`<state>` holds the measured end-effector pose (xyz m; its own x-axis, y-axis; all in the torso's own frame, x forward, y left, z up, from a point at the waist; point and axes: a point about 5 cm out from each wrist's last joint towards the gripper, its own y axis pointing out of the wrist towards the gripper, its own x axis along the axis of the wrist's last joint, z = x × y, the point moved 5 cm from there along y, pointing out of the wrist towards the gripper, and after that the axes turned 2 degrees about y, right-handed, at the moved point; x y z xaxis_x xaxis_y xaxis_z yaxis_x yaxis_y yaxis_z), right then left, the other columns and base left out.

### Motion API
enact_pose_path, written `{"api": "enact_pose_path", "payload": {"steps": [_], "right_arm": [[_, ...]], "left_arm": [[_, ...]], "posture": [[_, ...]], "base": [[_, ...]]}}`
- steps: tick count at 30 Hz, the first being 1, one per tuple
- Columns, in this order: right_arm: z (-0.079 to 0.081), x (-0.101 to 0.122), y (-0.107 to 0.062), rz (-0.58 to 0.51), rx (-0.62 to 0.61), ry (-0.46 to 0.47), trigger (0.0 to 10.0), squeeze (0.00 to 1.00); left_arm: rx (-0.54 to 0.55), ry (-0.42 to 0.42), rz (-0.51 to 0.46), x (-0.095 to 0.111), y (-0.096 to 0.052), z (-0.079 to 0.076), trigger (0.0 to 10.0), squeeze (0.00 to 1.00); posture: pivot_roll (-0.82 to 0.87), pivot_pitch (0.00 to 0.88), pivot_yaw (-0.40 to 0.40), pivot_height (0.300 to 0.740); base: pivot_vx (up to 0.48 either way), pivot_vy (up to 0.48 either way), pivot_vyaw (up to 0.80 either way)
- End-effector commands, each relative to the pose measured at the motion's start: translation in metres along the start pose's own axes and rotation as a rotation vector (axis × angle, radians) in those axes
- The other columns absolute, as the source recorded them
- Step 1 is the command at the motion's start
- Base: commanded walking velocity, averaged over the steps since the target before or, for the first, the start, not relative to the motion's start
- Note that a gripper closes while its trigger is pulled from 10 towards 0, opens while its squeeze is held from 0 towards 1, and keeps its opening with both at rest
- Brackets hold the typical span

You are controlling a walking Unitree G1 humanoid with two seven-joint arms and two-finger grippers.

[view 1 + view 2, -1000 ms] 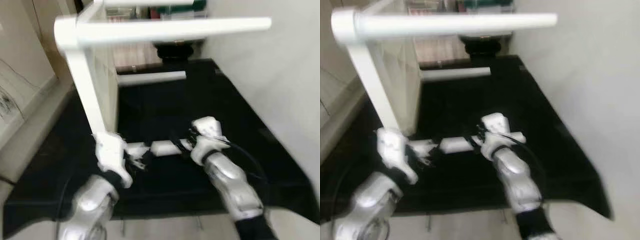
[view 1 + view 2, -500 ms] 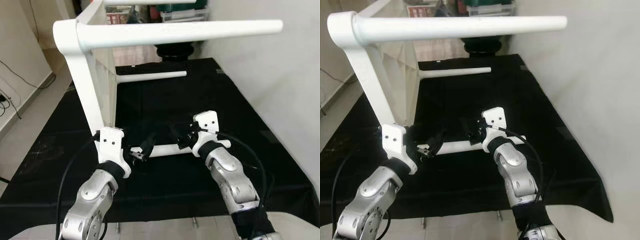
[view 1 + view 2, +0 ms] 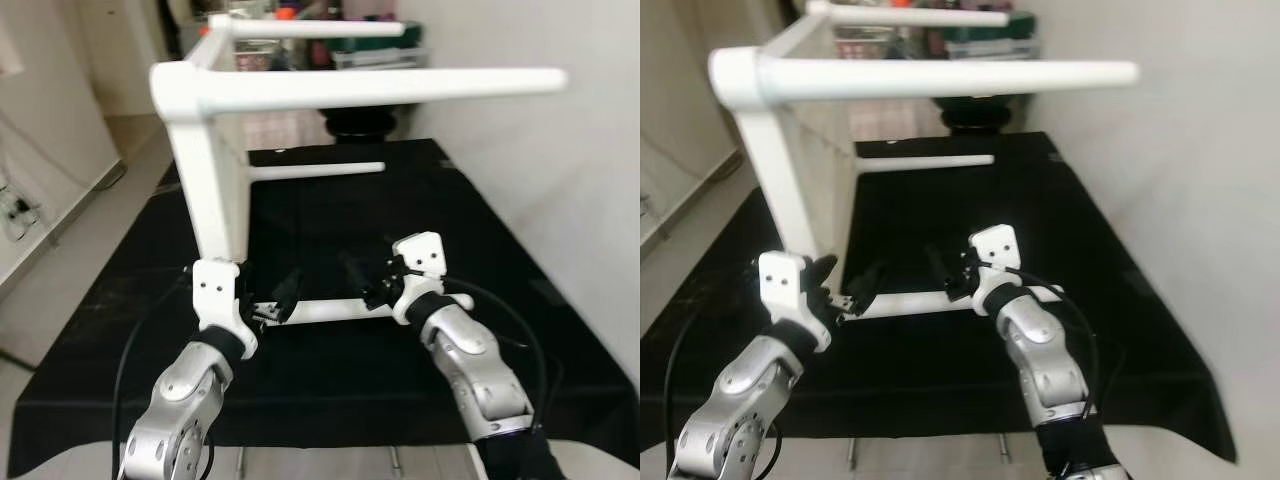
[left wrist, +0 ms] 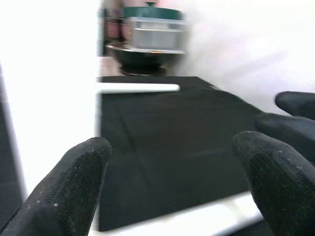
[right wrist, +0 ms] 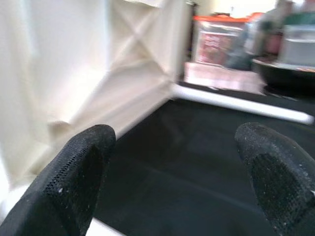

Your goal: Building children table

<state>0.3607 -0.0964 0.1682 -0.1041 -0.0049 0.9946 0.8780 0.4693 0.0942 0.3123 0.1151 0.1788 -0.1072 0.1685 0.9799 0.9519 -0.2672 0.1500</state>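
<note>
Both silver arms are reaching forward and inward, the left gripper and right gripper facing each other, fingers spread.

Head stereo pair looking forward and down; two wrist cams looking close along their fingers.

Both eyes are framing the white children's table lying on its side on the black tablecloth. Wrist cams are sitting low, near the cloth, sharing the white round table leg lying far back and the dark round bowl.
</note>
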Motion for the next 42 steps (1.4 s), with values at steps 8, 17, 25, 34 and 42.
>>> {"api": "enact_pose_path", "payload": {"steps": [8,17,25,34,42], "right_arm": [[0.008,-0.003,0.002,0.021,0.01,0.029,10.0,0.0],[0.007,-0.005,0.001,0.027,0.007,0.029,10.0,0.0],[0.008,-0.006,0.0,0.038,0.012,0.017,10.0,0.0],[0.0,0.01,0.002,0.008,0.019,-0.062,10.0,0.0],[-0.008,0.049,0.002,-0.077,0.053,-0.207,10.0,0.0]], "left_arm": [[-0.022,-0.022,0.02,-0.006,0.001,-0.004,10.0,0.0],[-0.128,-0.061,0.061,-0.013,0.001,-0.024,10.0,0.0],[0.038,-0.037,0.15,-0.033,0.0,-0.001,10.0,0.0],[0.14,-0.093,0.247,-0.05,-0.013,0.009,0.0,0.0],[0.158,-0.109,0.266,-0.054,-0.021,0.014,0.0,0.0]], "posture": [[0.02,0.0,0.021,0.74],[0.01,0.0,0.023,0.74],[0.01,0.0,0.021,0.74],[0.0,0.0,0.03,0.74],[0.0,0.0,0.035,0.74]], "base": [[0.287,0.0,0.0],[0.096,0.0,0.0],[0.0,0.0,0.0],[0.0,0.0,0.0],[0.0,0.0,0.0]]}}
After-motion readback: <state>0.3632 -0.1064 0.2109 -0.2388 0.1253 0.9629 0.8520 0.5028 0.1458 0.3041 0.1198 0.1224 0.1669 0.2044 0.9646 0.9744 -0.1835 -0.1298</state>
